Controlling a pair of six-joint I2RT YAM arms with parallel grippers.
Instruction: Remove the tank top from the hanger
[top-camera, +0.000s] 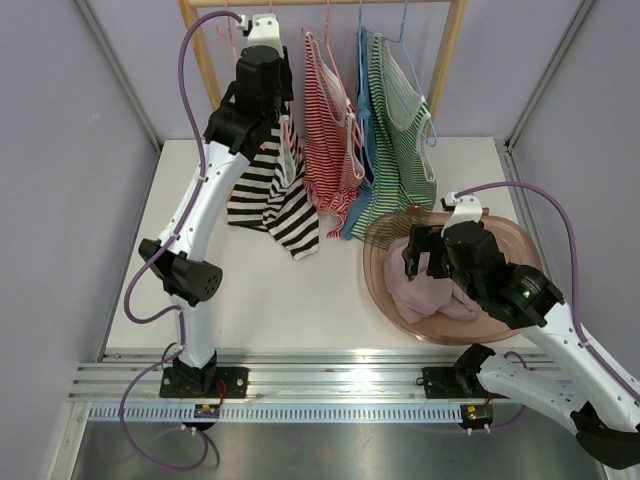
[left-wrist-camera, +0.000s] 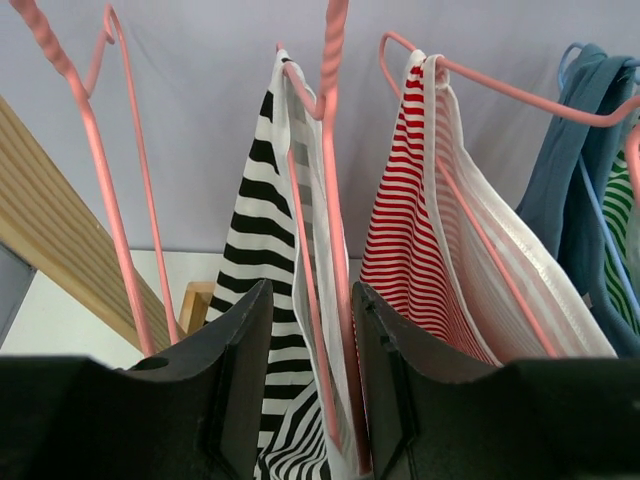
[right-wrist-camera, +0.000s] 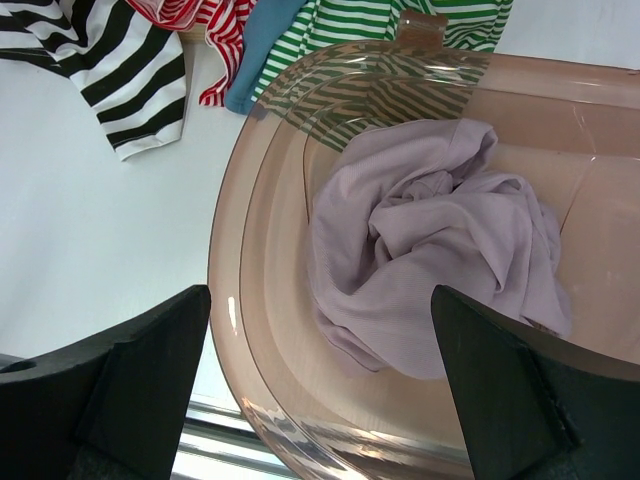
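Left wrist view: left gripper reaches up at the far left of the rack. Its fingers are still part open around a strap of the black-and-white tank top, with the pink hanger wire in the same gap. This looks like a grip being taken high so the strap can be slid off the wire. The top hangs on its hanger, long axis vertical, straps up, hem down toward the surface, lower edge skewed near-right. Right gripper, fingers wide apart and holding nothing, hovers over the brown bowl with the lilac garment, probably waiting.
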